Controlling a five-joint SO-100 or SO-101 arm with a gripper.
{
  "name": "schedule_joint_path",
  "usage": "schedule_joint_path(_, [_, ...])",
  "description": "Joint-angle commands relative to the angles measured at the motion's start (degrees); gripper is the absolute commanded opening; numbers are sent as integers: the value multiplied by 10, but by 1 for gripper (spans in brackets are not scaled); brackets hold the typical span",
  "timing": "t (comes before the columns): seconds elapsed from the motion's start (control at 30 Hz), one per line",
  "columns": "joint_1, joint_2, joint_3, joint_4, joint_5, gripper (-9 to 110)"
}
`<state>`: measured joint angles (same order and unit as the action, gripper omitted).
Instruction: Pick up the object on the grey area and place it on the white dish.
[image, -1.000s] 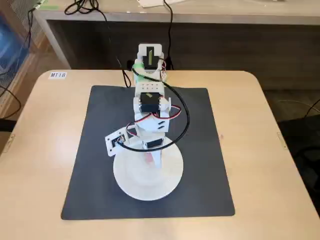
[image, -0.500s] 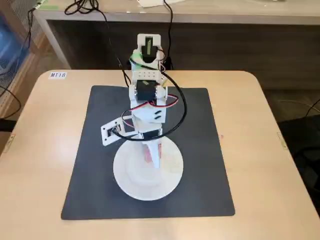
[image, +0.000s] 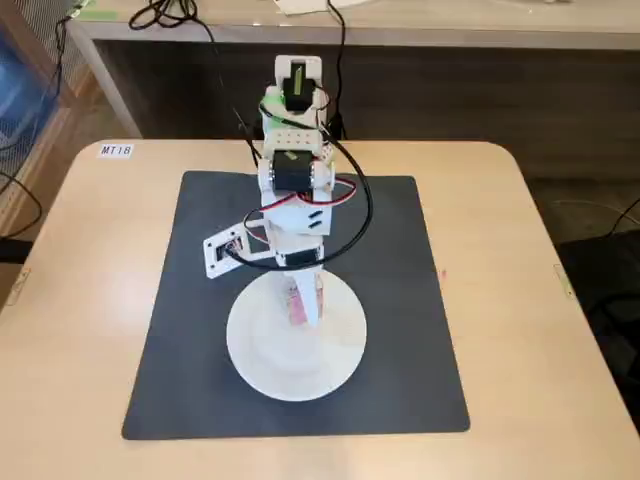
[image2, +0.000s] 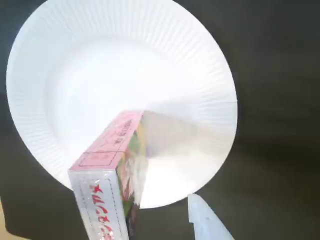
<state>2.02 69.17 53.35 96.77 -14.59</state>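
The pink box (image: 296, 303) stands tilted on the far part of the white dish (image: 290, 362), which lies on the grey mat (image: 400, 300). My gripper (image: 306, 304) hangs over that spot, pointing down. In the wrist view the box (image2: 107, 175) rises from the dish (image2: 100, 65) at lower left. One white fingertip (image2: 202, 220) shows at lower right, well apart from the box. The other finger is hidden behind the box, so I cannot tell if it touches. My gripper (image2: 160, 212) is open.
The mat (image2: 270, 75) covers the middle of the light wood table (image: 520, 300). The arm's base (image: 298, 90) stands at the mat's far edge with black cables. A desk edge (image: 420, 30) runs behind the table.
The arm has lifted and drawn back toward its base. More of the pink box now shows on the dish beside the fingers.
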Motion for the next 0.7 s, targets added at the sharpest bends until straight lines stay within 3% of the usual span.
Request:
schedule_joint_path(0.0, [8,70,17,4,10,53])
schedule_joint_path(0.27, [8,208,86,4,30,52])
schedule_joint_path(0.37, [4,303,88,4,42,38])
schedule_joint_path(0.47, [2,406,102,1,46,4])
schedule_joint_path(0.5, [4,438,115,-1,51,0])
schedule_joint_path(0.67, [1,663,328,-119,87,0])
